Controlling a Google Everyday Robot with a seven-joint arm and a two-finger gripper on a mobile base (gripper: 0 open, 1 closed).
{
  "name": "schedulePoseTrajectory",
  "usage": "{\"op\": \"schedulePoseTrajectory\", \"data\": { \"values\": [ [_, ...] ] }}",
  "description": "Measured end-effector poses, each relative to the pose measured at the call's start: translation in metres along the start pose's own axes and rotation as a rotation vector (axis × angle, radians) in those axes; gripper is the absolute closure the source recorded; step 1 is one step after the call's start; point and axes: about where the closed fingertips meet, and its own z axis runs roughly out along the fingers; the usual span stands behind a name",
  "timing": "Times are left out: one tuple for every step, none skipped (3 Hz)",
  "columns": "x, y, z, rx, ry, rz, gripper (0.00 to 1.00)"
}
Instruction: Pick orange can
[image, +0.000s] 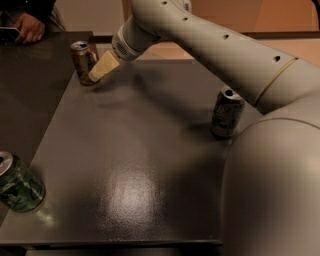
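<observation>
Your gripper (102, 67) sits at the 3 o'clock side of the orange can (81, 60), overlapping its edge in view; contact unclear, and you cannot tell whether it is wide or closed. The can stands upright at the dark table's (140, 150) 11 o'clock corner. Silver-and-green can (226, 112) upright at 3 o'clock, dark green can (17, 184) at 8 o'clock near the edge. Person's hand (30, 29) farther out at 11 o'clock.
</observation>
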Motion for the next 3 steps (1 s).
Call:
{"op": "schedulePoseTrajectory", "data": {
  "values": [
    [-0.013,-0.012,0.013,-0.008,-0.019,0.043,0.0],
    [-0.029,-0.013,0.017,0.008,-0.054,0.076,0.0],
    [-0.041,-0.008,0.022,0.018,-0.084,0.092,0.0]
  ]
}}
